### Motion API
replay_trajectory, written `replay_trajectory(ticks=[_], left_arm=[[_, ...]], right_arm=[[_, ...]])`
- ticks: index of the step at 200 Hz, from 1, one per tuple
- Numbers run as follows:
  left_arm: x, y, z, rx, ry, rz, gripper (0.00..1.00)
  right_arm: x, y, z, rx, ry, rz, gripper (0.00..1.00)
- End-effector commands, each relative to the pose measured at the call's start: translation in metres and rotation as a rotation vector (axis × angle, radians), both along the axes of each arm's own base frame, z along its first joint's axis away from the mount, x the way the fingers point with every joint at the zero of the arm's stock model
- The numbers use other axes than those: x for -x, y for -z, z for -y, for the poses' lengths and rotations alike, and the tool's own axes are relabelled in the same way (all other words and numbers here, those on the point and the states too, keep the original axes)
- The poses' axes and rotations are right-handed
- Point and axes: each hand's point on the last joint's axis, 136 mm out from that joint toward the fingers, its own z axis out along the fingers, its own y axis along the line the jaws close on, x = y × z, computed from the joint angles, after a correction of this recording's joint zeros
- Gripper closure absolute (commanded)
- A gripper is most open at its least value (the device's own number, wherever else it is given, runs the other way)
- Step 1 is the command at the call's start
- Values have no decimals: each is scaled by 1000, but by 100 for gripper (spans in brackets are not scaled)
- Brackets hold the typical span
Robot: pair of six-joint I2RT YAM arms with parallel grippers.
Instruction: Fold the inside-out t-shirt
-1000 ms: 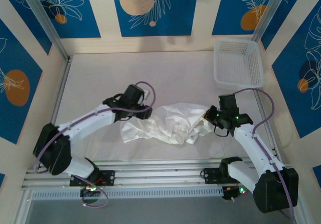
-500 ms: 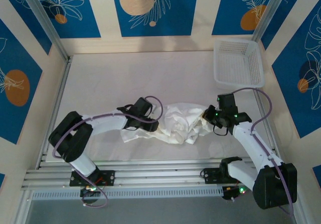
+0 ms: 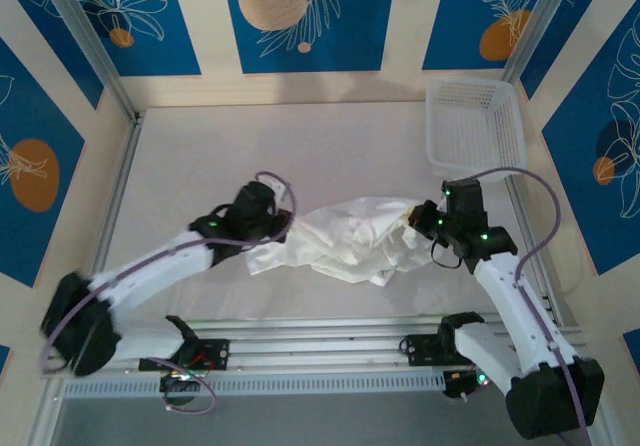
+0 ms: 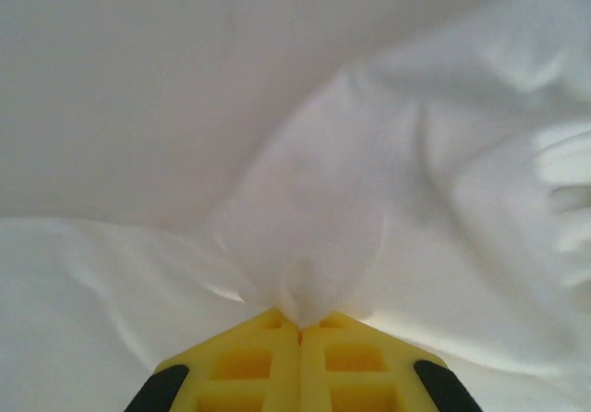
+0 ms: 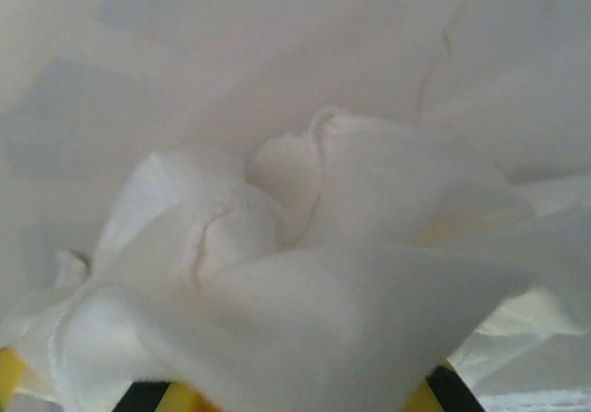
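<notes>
Looking down from the overhead camera, the t-shirt is a crumpled white strip stretched crosswise over the near half of the bench, closer to the near edge than the far one and a little right of the middle. The left gripper sits at the cloth's left end, and the right gripper sits at its right end, so the shirt spans the gap between the two arms. The cloth is bunched thickest toward the right end, with a small yellowish spot showing by the right gripper. A flatter flap trails out at the left end toward the near edge. A white mesh basket stands in the far right corner of the bench, well apart from the shirt.

In the left wrist camera, the left gripper's yellow pads are pressed together with a pinch of the shirt caught at their tips. The fabric fans out from that pinch in soft folds, and bare bench shows beyond it.

In the right wrist camera, the shirt billows right up to the lens in rounded folds and drapes over the right gripper's fingers, of which only slivers of yellow and black peek out at the bottom edge. The fingers are closed on that bunch of cloth.
</notes>
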Motion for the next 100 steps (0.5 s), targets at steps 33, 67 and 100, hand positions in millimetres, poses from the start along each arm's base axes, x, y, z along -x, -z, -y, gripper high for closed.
replay_trajectory(ticks=[33, 67, 100], left_arm=[[31, -181, -77, 25, -115, 361, 100], [79, -293, -113, 188, -106, 596, 100], [111, -357, -132, 291, -82, 701, 100]], right_arm=[[12, -177, -33, -62, -227, 454, 100], [62, -277, -31, -45, -288, 749, 100], [114, -355, -32, -77, -354, 996, 100]])
